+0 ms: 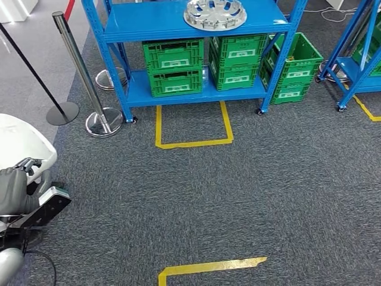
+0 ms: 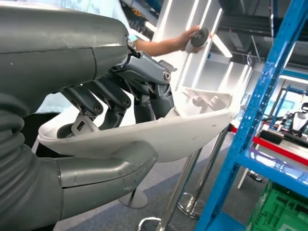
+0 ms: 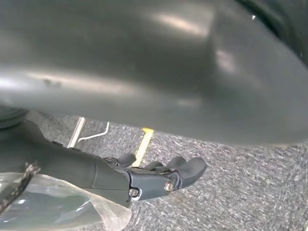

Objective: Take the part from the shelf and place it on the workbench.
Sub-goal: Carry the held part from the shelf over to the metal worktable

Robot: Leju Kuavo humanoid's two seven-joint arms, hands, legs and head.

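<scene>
Fingers of our left hand (image 2: 120, 96) clamp the white part (image 2: 188, 130) at eight o'clock for carrying; our right hand (image 3: 160, 175) hangs loosely uncurled, holding nothing.

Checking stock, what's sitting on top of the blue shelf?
A silver wheel cover lies on the blue shelf's top board. The picture's top edge cuts off its far rim.

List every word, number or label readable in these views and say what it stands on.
No text can be read in any view.
White labels on the green crates under the blue shelf: too small and blurred to read.
The silver hubcap on the shelf: no legible marking.
The white part held by the left hand: no lettering visible.
</scene>
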